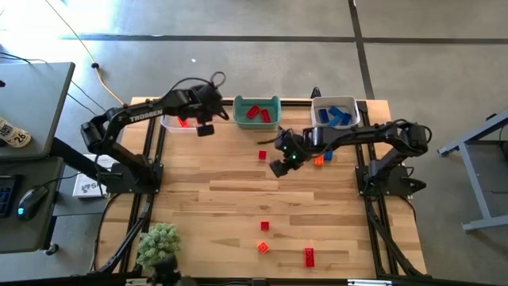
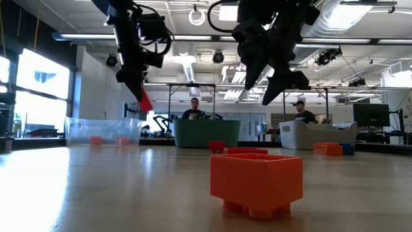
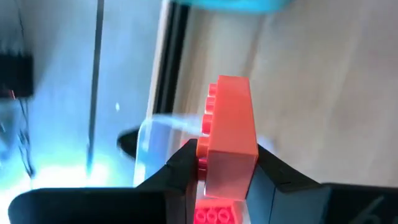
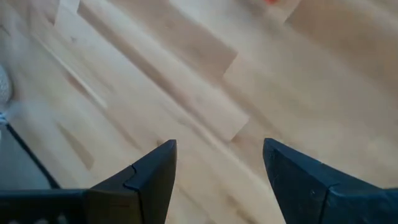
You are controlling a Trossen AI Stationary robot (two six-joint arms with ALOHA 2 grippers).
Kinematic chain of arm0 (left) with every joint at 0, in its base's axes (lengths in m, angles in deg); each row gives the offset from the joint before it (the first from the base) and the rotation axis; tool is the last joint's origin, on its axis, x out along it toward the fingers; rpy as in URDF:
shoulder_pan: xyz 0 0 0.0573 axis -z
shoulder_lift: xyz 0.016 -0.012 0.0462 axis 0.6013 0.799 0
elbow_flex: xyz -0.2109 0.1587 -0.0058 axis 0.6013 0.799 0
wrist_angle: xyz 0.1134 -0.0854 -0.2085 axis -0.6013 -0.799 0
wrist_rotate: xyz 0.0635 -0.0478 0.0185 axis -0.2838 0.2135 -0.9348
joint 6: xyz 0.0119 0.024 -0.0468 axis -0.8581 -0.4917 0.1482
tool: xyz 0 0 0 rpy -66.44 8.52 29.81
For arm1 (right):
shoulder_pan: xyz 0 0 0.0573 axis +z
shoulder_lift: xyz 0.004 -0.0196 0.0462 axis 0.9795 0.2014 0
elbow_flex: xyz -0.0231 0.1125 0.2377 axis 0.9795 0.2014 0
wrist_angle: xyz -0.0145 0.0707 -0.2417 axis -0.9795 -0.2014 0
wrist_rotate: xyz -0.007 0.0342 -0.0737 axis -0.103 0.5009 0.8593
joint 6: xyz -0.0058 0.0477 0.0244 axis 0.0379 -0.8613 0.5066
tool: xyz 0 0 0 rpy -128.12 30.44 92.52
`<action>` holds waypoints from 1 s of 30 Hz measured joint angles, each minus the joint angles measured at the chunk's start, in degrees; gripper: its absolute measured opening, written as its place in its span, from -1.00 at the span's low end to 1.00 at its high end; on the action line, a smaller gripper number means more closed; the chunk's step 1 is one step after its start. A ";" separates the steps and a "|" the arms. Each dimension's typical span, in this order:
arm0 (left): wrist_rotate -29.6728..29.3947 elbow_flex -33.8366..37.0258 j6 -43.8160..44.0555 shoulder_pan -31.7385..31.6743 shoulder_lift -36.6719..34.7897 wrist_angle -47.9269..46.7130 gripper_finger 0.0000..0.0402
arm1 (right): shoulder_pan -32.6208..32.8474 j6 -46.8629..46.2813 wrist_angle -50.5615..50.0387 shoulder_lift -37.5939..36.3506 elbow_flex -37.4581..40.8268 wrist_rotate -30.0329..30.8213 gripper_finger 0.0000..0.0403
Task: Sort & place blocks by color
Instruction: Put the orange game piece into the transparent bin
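My left gripper (image 1: 187,119) is shut on an orange-red brick (image 3: 229,134) above the clear bin (image 1: 171,125) at the far left; the bin holds two orange blocks (image 2: 96,140). My right gripper (image 1: 279,159) is open and empty above the table's middle, its fingers (image 4: 155,171) standing over bare wood. A red block (image 1: 262,155) lies just to its left, and an orange block (image 1: 319,160) with a blue block (image 1: 327,156) to its right. Three more blocks, red (image 1: 265,226), orange (image 1: 263,247) and red (image 1: 309,256), lie near the front edge. My left gripper pinches the orange-red brick by its two broad faces (image 3: 214,168) between its two fingers. The fingers slant down from above. The brick sticks out past the fingertips, tilted, its studs to one side, and hangs clear above the clear bin (image 2: 145,101).
A teal bin (image 1: 256,111) with red bricks stands at the far middle, a white bin (image 1: 335,114) with blue bricks at the far right. A fuzzy green plant (image 1: 159,242) stands at the near left corner. People sit in the room beyond the table (image 2: 195,111).
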 joint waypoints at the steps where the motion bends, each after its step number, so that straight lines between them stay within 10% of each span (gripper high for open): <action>1: 0.00 0.00 0.78 -1.19 0.00 -0.29 -0.65 | 0.88 -1.32 0.00 0.00 0.00 0.04 0.13; 30: 6.23 0.00 19.55 -15.63 0.00 -7.37 -0.44 | 27.69 -44.20 0.15 0.00 0.00 2.84 0.13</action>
